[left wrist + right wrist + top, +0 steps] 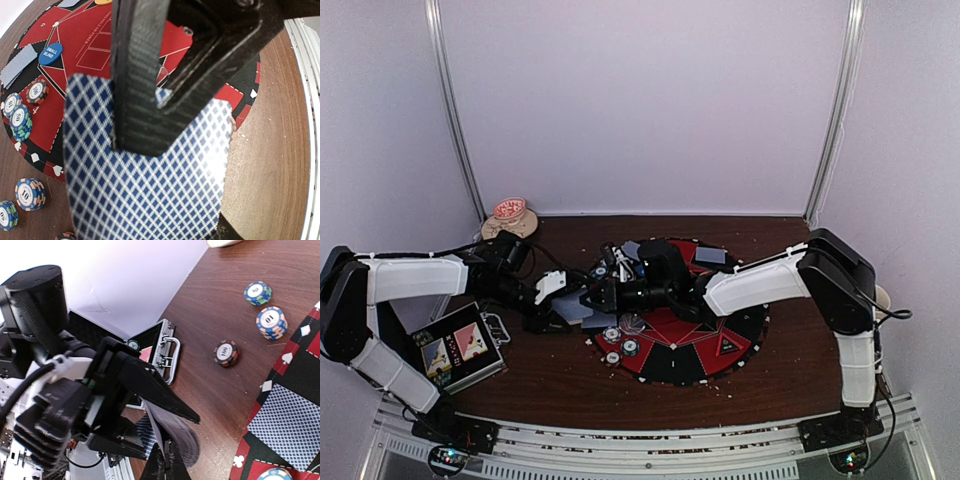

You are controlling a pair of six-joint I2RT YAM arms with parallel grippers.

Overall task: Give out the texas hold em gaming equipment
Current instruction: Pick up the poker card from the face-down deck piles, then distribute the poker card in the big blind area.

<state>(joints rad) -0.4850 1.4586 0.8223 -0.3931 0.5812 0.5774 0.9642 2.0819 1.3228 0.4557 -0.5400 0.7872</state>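
Note:
My left gripper (563, 306) is shut on a stack of blue diamond-backed playing cards (150, 190), held above the left rim of the round red and black poker mat (720, 345). My right gripper (169, 461) reaches across and is shut on the edge of the stack's top card (172, 432), which bows outward. Its black finger (142, 90) lies over the card backs. Striped chips (271, 322) lie on the wood beside the mat, others (20, 122) on the mat. A blue button (50, 53) and dealt cards (290, 425) rest on the mat.
A metal case with card pictures (458, 352) lies closed at the left, close to the left arm. A flat beige round thing with a pink top lies at the back left by the wall. White walls close the table's back and sides.

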